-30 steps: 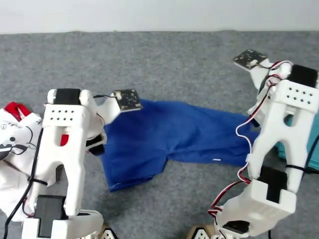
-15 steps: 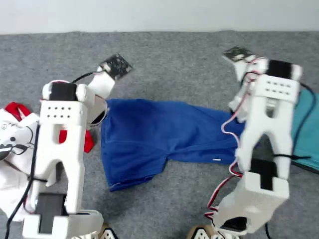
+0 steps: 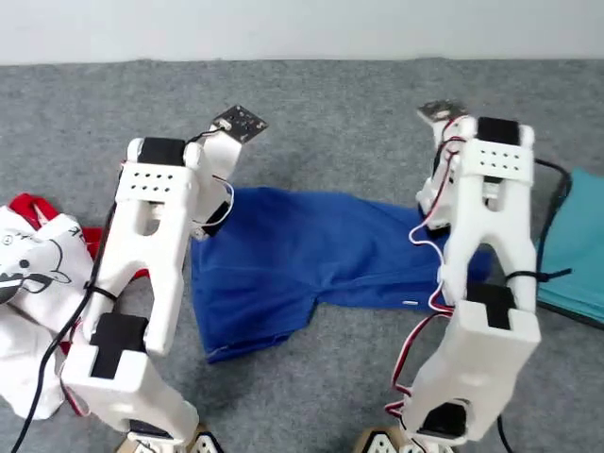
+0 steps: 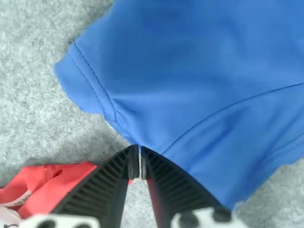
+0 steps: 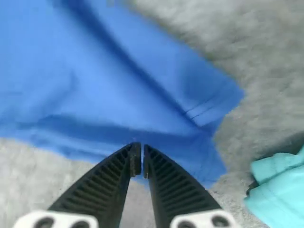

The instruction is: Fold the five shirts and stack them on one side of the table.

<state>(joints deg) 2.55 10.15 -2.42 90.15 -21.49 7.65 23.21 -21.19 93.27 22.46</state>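
Note:
A blue shirt (image 3: 311, 255) lies spread across the middle of the grey table, folded in half lengthwise, sleeves toward my left arm and hem toward my right. My left gripper (image 4: 139, 152) is shut, and its tips meet right at the shirt's edge (image 4: 199, 85) where sleeve and body join. Nothing shows between its fingers. My right gripper (image 5: 138, 146) is shut too, hovering over the blue cloth (image 5: 95, 80) close to its hem. In the high view both arms stand over the shirt's two ends and hide their own grippers.
A white printed shirt (image 3: 28, 274) with a red one (image 3: 28, 208) under it lies at the left edge; the red cloth (image 4: 42, 183) is close to my left gripper. A teal shirt (image 3: 576, 245) lies at the right edge, also near my right gripper (image 5: 280, 190).
Both arms lowered and swung inward over the shirt's ends, the left one to the right, the right one to the left. The blue shirt stayed about where it was.

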